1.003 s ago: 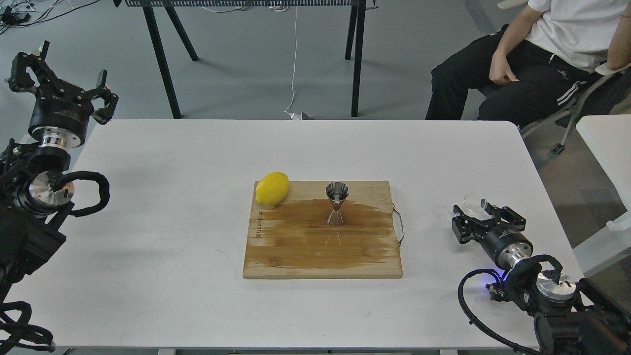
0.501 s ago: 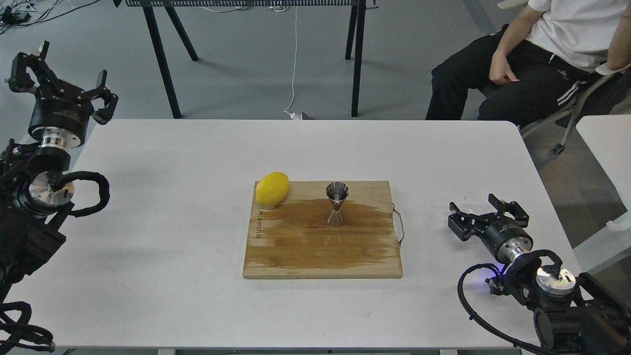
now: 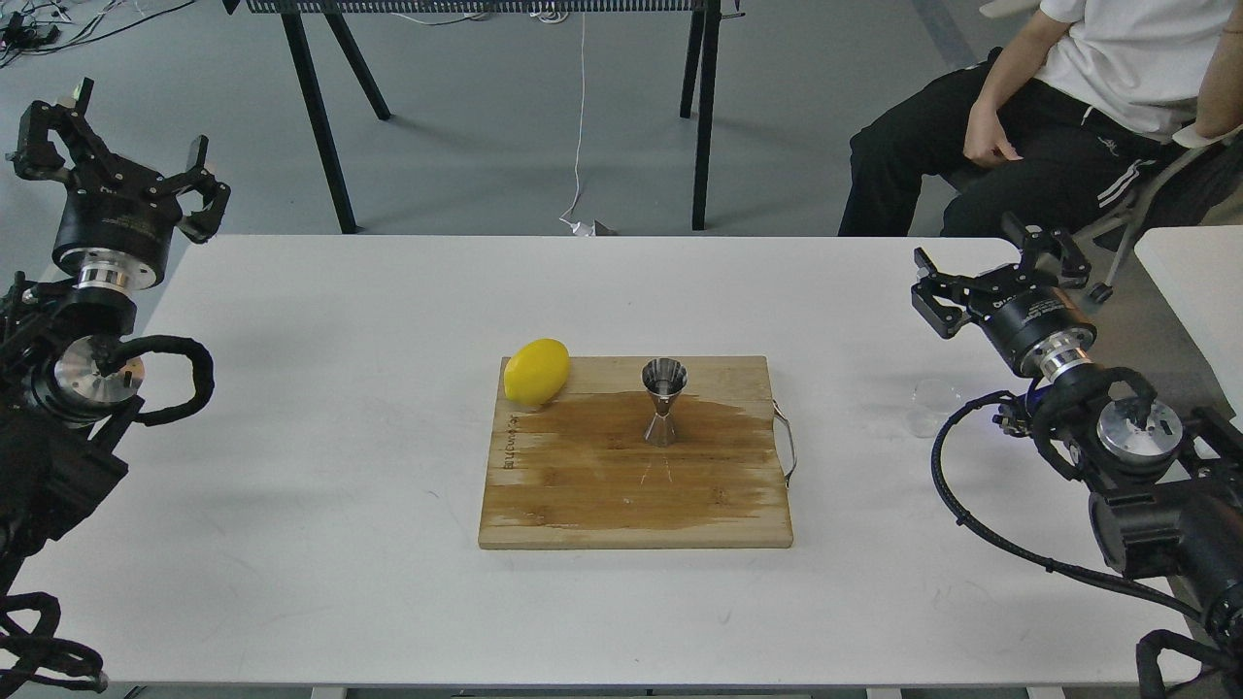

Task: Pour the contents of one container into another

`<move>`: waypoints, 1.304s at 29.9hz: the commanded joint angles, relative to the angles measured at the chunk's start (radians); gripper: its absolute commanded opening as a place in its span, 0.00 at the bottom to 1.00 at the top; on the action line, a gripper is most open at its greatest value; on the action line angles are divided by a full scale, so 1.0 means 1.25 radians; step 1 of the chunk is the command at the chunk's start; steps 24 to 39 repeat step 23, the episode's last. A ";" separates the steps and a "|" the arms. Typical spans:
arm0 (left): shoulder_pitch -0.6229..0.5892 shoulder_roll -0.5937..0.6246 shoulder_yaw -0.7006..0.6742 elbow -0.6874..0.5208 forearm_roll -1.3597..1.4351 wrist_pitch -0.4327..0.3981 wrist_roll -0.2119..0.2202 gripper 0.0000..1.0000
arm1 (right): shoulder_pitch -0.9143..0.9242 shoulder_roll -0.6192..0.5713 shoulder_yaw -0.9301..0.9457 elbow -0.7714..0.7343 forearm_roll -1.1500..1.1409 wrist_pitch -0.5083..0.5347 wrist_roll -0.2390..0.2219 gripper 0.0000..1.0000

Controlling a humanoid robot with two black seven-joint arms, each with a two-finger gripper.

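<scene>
The steel jigger (image 3: pixel 663 402) stands upright in the middle of a wooden cutting board (image 3: pixel 636 485), on a dark wet patch. The clear glass cup (image 3: pixel 934 405) sits on the white table to the right of the board, faint against the surface. My right gripper (image 3: pixel 997 265) is open and raised well behind and above the cup, holding nothing. My left gripper (image 3: pixel 117 150) is open too, high beyond the table's far left corner, far from both containers.
A yellow lemon (image 3: pixel 536 371) rests on the board's back left corner. A metal handle (image 3: pixel 787 442) sticks out of the board's right side. A seated person (image 3: pixel 1058 107) is behind the table at right, and black table legs (image 3: pixel 704 107) stand behind.
My right gripper, which was low around the glass cup, has lifted up and away toward the back, leaving the cup standing alone on the table. The left arm barely moved.
</scene>
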 commanded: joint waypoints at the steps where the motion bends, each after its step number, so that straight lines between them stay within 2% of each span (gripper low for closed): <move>1: -0.003 -0.003 0.000 0.000 -0.002 0.000 0.000 1.00 | 0.037 -0.009 0.000 -0.001 -0.036 0.014 0.018 1.00; 4: -0.006 -0.006 0.000 0.000 -0.002 0.000 0.000 1.00 | 0.060 -0.017 -0.001 -0.004 -0.071 0.014 0.068 1.00; 8: -0.006 -0.011 -0.001 0.000 -0.002 0.001 0.000 1.00 | 0.079 -0.020 0.000 -0.007 -0.139 0.014 0.158 1.00; 12: -0.004 -0.021 -0.001 0.000 -0.002 0.001 0.000 1.00 | 0.091 -0.034 -0.001 -0.012 -0.180 0.014 0.188 1.00; 39: -0.007 -0.035 -0.001 -0.001 -0.015 0.000 0.000 1.00 | 0.103 -0.042 0.000 -0.013 -0.184 0.014 0.189 1.00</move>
